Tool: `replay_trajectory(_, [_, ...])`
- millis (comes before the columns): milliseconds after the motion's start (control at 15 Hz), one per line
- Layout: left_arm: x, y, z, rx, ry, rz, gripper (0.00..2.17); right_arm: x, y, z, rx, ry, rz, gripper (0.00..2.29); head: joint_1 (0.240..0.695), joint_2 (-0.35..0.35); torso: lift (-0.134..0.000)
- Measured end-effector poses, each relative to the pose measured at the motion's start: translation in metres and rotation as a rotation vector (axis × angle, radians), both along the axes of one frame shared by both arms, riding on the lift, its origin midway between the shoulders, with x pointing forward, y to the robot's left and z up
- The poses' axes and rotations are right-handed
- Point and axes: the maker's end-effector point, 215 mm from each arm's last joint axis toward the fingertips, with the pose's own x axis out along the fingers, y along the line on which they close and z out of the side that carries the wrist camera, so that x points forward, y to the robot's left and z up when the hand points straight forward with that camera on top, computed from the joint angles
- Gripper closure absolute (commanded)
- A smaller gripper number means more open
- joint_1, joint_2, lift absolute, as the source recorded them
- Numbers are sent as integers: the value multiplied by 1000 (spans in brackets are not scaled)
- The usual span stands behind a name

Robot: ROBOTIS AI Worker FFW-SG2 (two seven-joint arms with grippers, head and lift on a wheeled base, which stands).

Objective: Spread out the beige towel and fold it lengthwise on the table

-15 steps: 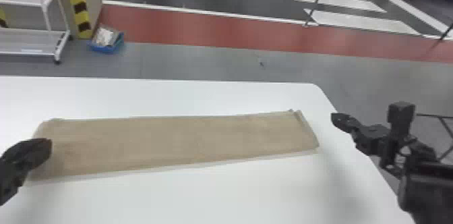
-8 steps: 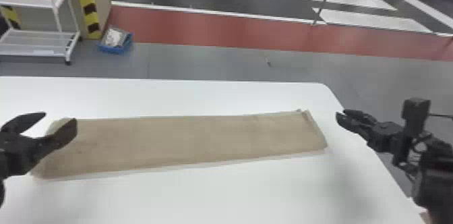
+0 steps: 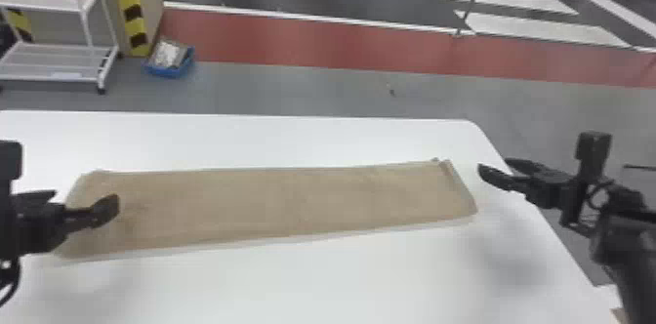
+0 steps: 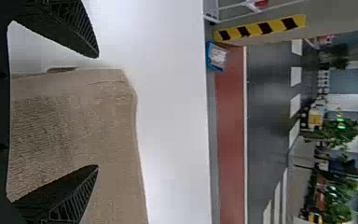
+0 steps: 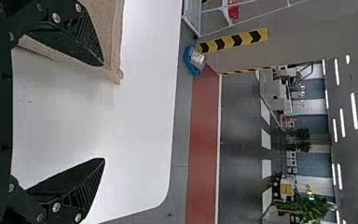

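Over the beige towel (image 3: 273, 206), left claw (image 3: 84, 197) farther inward than before, wide open, empty, like the right claw (image 3: 494, 165)

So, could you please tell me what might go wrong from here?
The left gripper hangs open over the left end of the beige towel, so moving too low might rumple the cloth. A small ruck at the towel's far right corner could leave a lump if folded over.
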Motion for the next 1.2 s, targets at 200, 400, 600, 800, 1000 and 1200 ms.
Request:
replay_trajectory(200, [-23, -2, -22, -12, 143, 7, 36, 7, 9, -4, 50, 27, 45, 208, 695, -236, -124])
replay_trajectory(400, [-28, -4, -25, -30, 201, 10, 36, 11, 28, -7, 75, 58, 105, 255, 695, -222, -124])
replay_trajectory(600, [-22, -1, -21, -32, 199, 15, 36, 10, 37, -12, 69, 91, 135, 286, 695, -209, -124])
replay_trajectory(800, [-17, 4, -17, -39, 189, 25, 36, 7, 44, -21, 54, 136, 158, 286, 695, -199, -124])
replay_trajectory(1000, [-11, 10, -12, -38, 169, 31, 83, 4, 46, -30, 27, 167, 171, 289, 695, -190, -124])
replay_trajectory(1200, [-5, 17, -11, -41, 153, 39, 83, -2, 49, -38, 19, 188, 188, 289, 695, -179, -124])
